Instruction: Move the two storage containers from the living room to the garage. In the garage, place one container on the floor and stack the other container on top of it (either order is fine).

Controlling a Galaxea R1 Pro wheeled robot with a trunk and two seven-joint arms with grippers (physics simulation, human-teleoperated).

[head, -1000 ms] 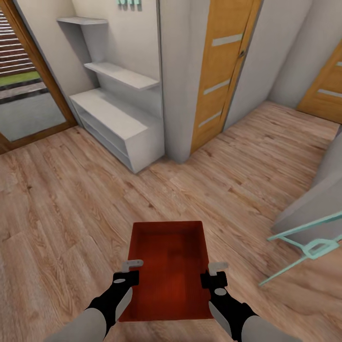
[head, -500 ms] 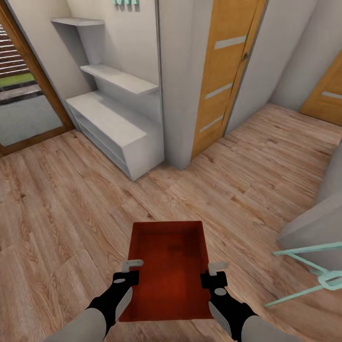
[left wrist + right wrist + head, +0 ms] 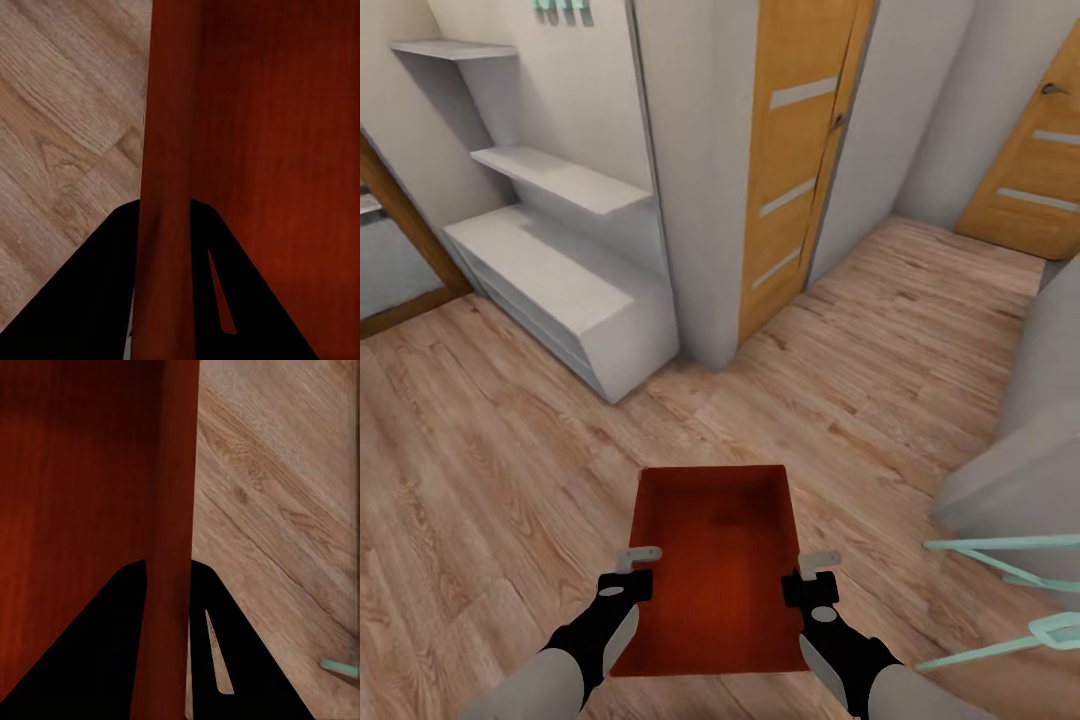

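Item: one storage container [image 3: 715, 570], red-orange, lower centre of frame, carried above the wood-plank floor [image 3: 490, 470]; left claw [image 3: 628, 570] clamped over its left wall, right claw [image 3: 812, 577] over its right wall. Beyond: white shelving [image 3: 550, 270] upper left, orange-brown doors [image 3: 795, 160] upper centre. Status, judged: transport underway, garage unreached, floor placement and stacking outstanding.

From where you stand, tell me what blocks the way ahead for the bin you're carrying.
The storage container is clamped by left hand and right hand. Ahead: a white wall corner and a shut wooden door; open floor runs right.
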